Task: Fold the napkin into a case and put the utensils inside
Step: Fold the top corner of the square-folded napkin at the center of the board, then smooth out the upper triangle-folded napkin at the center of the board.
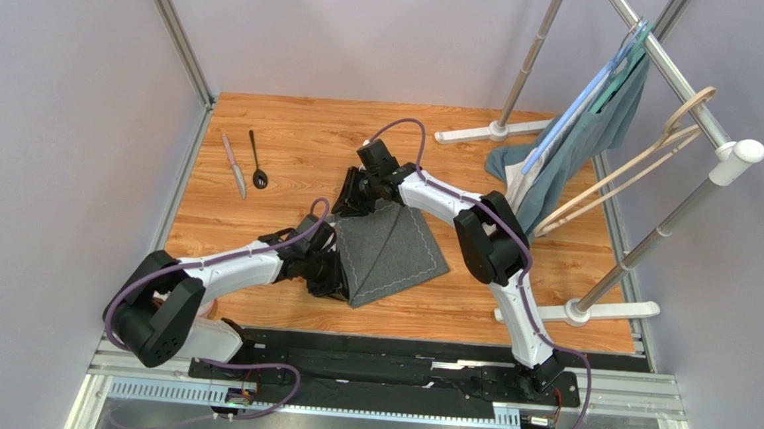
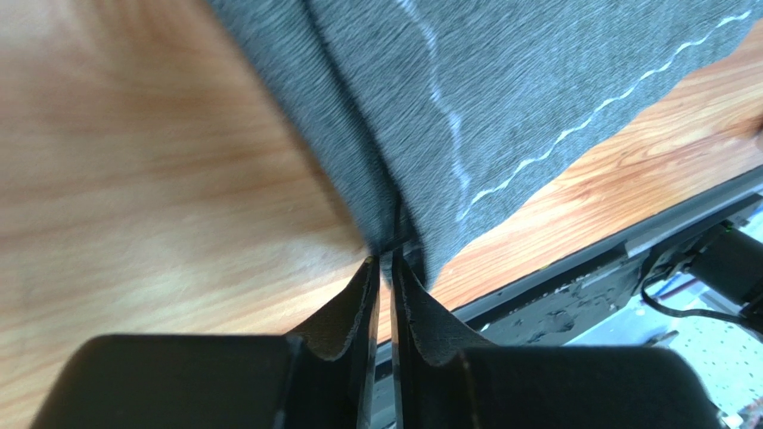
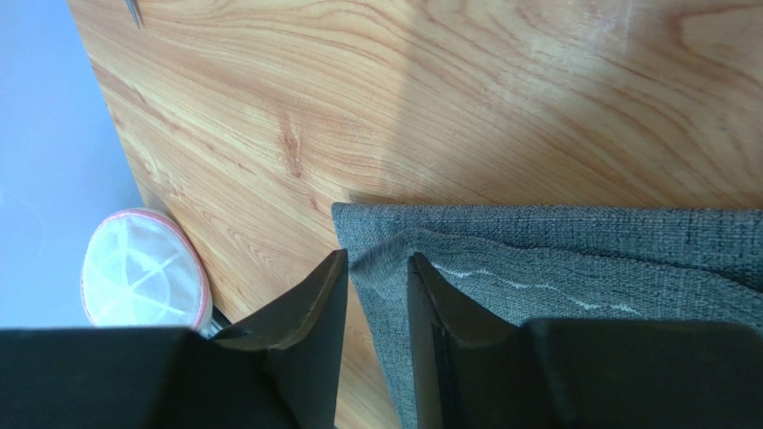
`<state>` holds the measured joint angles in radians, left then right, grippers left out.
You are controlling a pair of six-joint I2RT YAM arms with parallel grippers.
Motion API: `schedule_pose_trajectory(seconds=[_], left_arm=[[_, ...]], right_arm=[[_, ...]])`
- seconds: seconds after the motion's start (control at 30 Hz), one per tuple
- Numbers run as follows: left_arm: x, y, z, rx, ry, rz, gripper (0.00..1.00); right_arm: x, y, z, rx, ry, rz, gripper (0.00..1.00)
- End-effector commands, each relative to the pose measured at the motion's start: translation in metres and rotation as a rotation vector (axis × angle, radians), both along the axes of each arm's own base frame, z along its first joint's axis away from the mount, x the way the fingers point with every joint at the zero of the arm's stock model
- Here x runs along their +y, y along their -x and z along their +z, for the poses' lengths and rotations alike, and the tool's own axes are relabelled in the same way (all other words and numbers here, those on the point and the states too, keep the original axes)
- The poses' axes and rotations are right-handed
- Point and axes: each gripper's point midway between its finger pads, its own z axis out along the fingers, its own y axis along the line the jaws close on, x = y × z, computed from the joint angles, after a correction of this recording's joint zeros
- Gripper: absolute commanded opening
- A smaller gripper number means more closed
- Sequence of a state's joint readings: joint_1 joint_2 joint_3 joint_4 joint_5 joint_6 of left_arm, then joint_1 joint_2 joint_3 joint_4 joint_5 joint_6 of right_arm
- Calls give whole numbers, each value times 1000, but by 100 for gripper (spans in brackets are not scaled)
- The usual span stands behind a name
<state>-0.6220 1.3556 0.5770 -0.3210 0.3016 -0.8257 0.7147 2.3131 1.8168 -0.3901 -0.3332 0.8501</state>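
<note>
While the dark grey cloth napkin (image 1: pixel 394 250) with pale stitched lines lies doubled on the wooden table (image 1: pixel 292 129) between my two tools, my left gripper (image 2: pixel 382 259) stands nearly closed, pinching the folded edge at its tips. My right gripper (image 3: pixel 376 259) stands narrowly parted astride the upper layer's corner, apparently not gripping. Step in hand, as I judge it: laying down the first fold. The next move calls for freeing both tools, then regripping for a further fold towards a narrow case. The slim silver-grey knife (image 1: pixel 233 166) and thin black spoon (image 1: pixel 258 160) lie beyond my left gripper, close together, not yet inside.
</note>
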Motion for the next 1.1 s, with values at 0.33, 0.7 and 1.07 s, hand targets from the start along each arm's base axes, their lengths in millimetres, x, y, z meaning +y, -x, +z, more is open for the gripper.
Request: schedule_pose_trajectory(seconds=[0.33, 0.7, 1.07], left_arm=[[35, -19, 121, -292, -7, 62, 41], [3, -159, 105, -221, 32, 58, 26], [51, -202, 79, -229, -226, 83, 56]], right_arm=[[-107, -18, 108, -253, 56, 128, 60], [-149, -34, 59, -200, 13, 120, 36], [-137, -37, 41, -159, -40, 148, 26]])
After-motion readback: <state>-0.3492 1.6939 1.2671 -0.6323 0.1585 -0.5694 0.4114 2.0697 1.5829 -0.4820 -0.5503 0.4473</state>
